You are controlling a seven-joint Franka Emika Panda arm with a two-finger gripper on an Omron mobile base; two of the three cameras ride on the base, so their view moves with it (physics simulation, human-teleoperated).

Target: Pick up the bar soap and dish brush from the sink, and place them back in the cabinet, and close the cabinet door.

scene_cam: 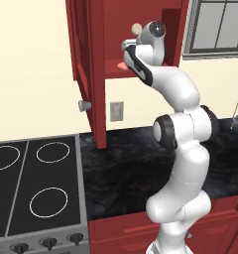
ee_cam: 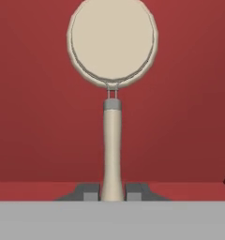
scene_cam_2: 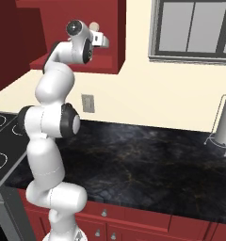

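Your gripper [ee_cam: 112, 192] is clamped on the handle of the dish brush [ee_cam: 112, 44], raised inside the open cabinet [scene_cam: 173, 30] with the round head pointing up in front of the red back wall. The bar soap [scene_cam: 122, 66] lies on the shelf just beside the wrist, mostly hidden behind it. The cabinet door [scene_cam: 91, 74] stands swung out to your left, its knob [scene_cam: 84, 105] facing the stove [scene_cam: 34, 186]. Below, the black counter [scene_cam_2: 148, 164] carries a paper towel holder [scene_cam_2: 225, 124], cut off at the frame's edge.
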